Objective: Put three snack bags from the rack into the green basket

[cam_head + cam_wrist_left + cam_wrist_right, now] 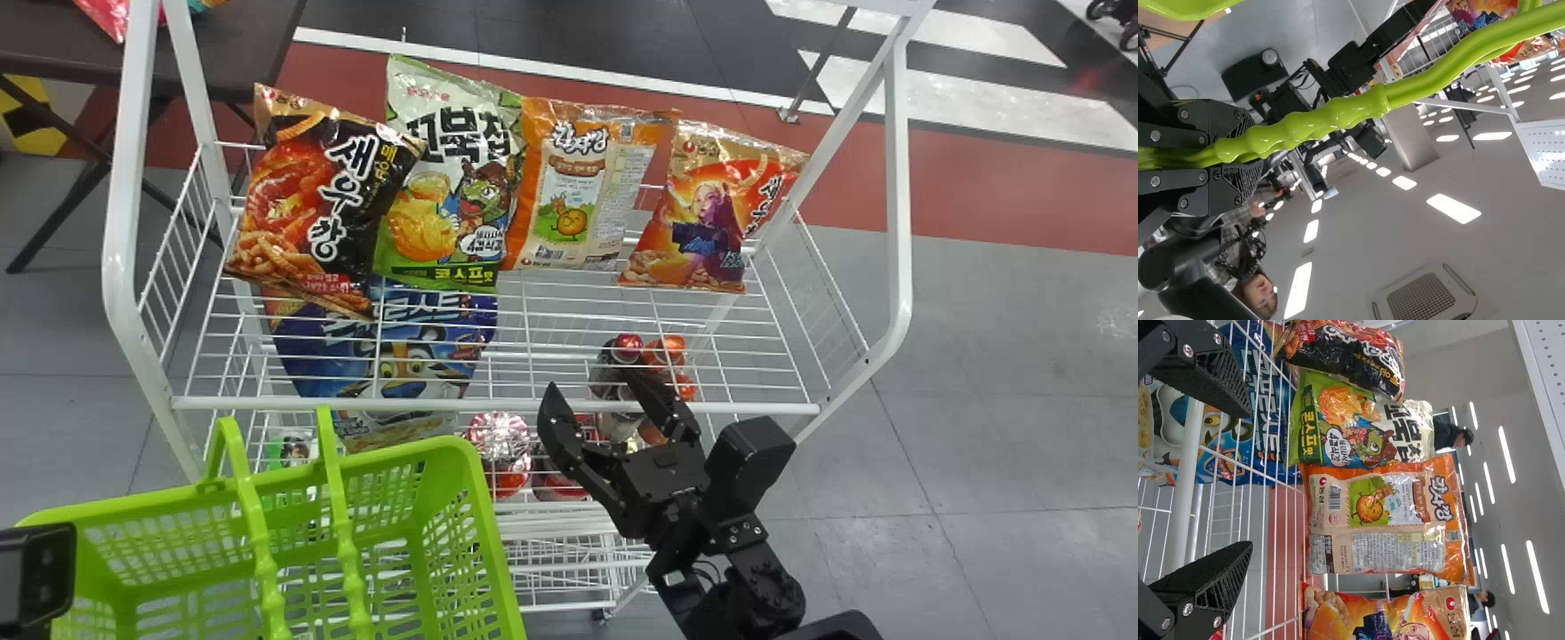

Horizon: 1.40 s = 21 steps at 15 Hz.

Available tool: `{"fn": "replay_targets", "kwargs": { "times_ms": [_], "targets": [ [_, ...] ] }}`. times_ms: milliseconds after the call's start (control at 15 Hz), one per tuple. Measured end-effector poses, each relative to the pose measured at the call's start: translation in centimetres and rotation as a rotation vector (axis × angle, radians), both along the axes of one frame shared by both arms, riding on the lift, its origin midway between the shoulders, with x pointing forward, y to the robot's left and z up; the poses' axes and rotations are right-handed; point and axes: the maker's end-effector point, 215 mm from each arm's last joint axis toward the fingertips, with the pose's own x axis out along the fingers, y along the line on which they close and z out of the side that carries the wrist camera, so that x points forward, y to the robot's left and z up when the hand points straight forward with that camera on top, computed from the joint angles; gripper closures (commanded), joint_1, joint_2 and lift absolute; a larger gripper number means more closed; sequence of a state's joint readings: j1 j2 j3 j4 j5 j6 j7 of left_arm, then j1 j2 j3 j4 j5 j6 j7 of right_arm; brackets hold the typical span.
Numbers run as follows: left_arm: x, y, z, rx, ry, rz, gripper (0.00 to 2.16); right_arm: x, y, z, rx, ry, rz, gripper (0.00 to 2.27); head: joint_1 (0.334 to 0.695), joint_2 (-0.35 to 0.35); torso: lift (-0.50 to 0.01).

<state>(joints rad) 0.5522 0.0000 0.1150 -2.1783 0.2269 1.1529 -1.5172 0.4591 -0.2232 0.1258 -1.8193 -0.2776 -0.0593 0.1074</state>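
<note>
In the head view, four snack bags lean on the white rack (293, 404): a black one (311, 204) at ten o'clock, a green one (449, 187) at eleven, an orange one (573, 191) at twelve, a red one (711, 213) at two. The green basket (500, 551) sits at eight, its handles (258, 542) upright across the mouth, so a bag lowered carelessly could hang up on them. The right pincer (591, 380) is at five o'clock, spread wide by the front rail; going in too low, it could snag there.

In the left wrist view, the left pincer (1245, 155) is clamped around the handles. If that grip slips, the basket could tip as weight lands in it.

In the right wrist view, the right pincer is wide and holds nothing. The orange bag touches the green one, so a careless pinch could drag both or topple a neighbour; gripping only a crinkly edge could let one slip.
</note>
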Motion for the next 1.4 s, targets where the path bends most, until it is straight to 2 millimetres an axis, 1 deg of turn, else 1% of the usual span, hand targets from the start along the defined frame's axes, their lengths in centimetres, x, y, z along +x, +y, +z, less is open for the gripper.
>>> {"fn": "replay_targets", "kwargs": {
  "times_ms": [467, 800, 867, 1000, 1200, 1267, 1400],
  "targets": [
    [0.0, 0.0, 0.1, -0.003, 0.000, 0.000, 2.15, 0.3, 0.1, 0.0, 0.001, -0.002, 0.001, 0.14, 0.695, -0.264, 0.000],
    [0.0, 0.0, 0.1, -0.006, -0.001, -0.001, 2.15, 1.6, 1.8, 0.8, 0.017, -0.017, 0.021, 0.14, 0.695, -0.230, 0.000],
    [-0.1, 0.0, 0.1, -0.006, 0.000, -0.001, 2.15, 2.1, 2.4, 0.8, 0.020, -0.014, 0.027, 0.14, 0.695, -0.224, 0.000],
    [-0.1, 0.0, 0.1, -0.006, 0.000, -0.001, 2.15, 3.4, 4.0, 0.8, 0.024, 0.001, 0.053, 0.14, 0.695, -0.186, 0.000],
    [-0.2, 0.0, 0.2, -0.008, 0.009, -0.004, 2.15, 6.2, 7.3, 1.7, 0.024, 0.001, 0.108, 0.14, 0.695, -0.133, 0.000],
    [-0.4, 0.0, 0.1, -0.008, 0.012, -0.004, 2.15, 7.2, 8.7, 2.2, 0.023, -0.003, 0.127, 0.14, 0.695, -0.097, 0.000],
    [-0.5, 0.0, 0.1, -0.008, 0.014, -0.004, 2.15, 8.8, 11.4, 3.4, 0.015, -0.020, 0.160, 0.14, 0.695, -0.058, 0.000]
  ]
}}
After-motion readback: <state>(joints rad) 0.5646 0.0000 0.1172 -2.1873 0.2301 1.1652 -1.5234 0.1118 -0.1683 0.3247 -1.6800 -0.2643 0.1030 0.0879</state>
